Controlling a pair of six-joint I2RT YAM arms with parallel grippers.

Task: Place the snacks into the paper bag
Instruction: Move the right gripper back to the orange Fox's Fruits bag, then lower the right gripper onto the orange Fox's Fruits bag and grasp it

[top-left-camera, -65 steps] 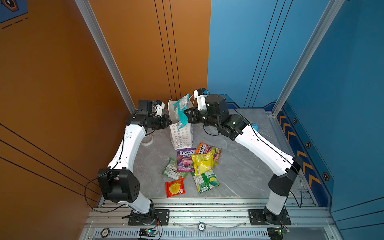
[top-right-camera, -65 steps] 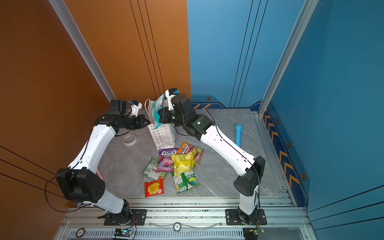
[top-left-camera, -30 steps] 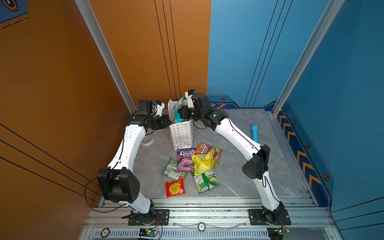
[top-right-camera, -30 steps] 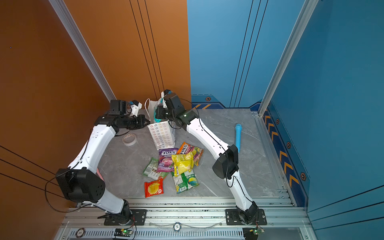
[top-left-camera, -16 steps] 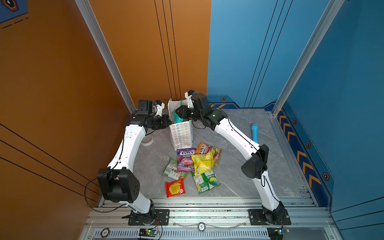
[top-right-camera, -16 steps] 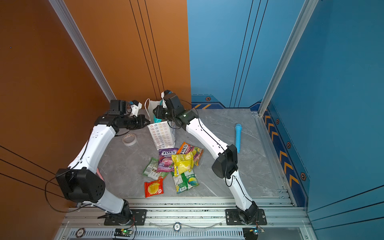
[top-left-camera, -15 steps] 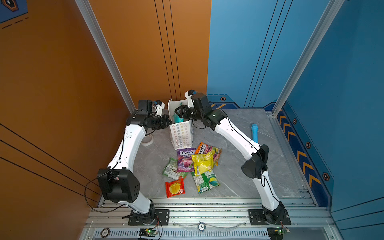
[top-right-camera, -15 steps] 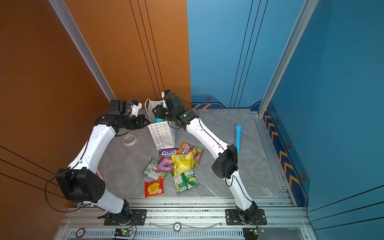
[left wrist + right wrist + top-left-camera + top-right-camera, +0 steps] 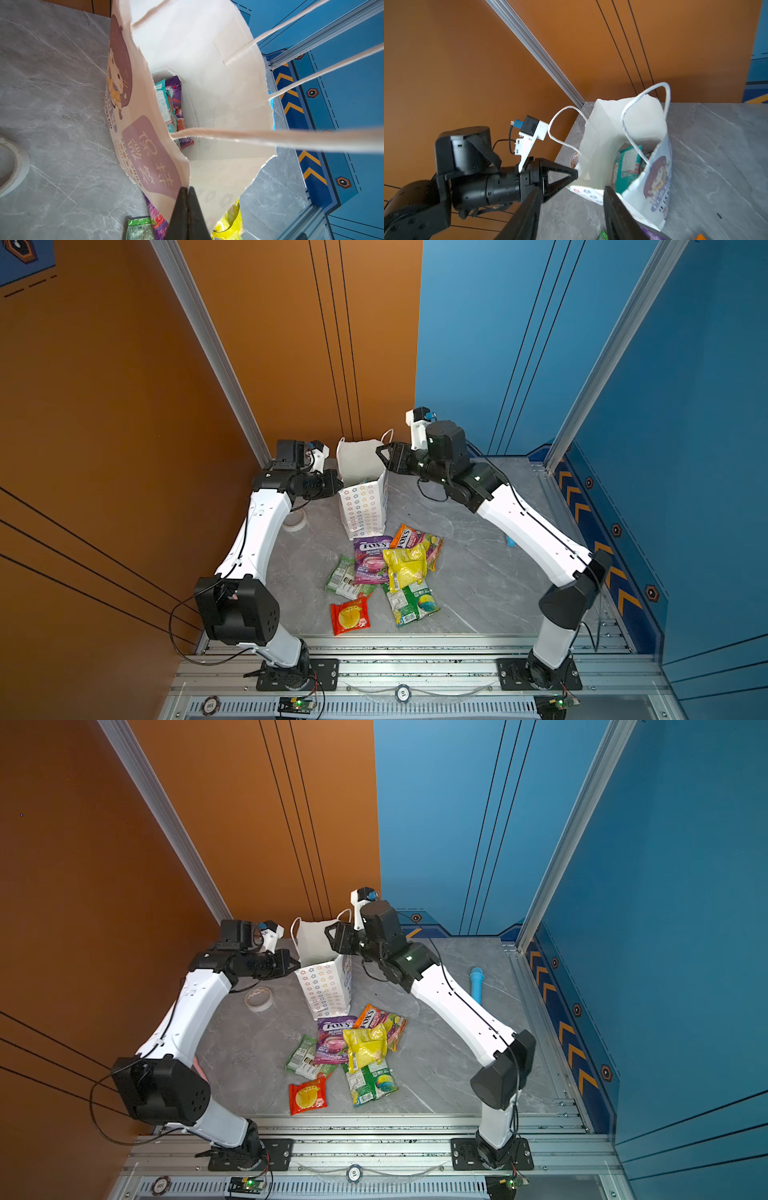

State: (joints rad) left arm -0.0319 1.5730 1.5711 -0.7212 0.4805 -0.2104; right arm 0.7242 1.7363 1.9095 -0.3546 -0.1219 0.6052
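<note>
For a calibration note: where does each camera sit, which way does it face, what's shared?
Both top views: high above the base rail, looking down on left gripper, right gripper, paper bag, loose snacks.
Left wrist: looks into the bag past the shut left gripper pinching its rim.
Right wrist: behind the open right gripper, facing bag, left gripper.
Shared: both wrist views show the teal packet inside.

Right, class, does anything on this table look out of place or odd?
Unlike the snacks, two things do not belong: a roll of tape left of the paper bag and a blue stick far right.
</note>
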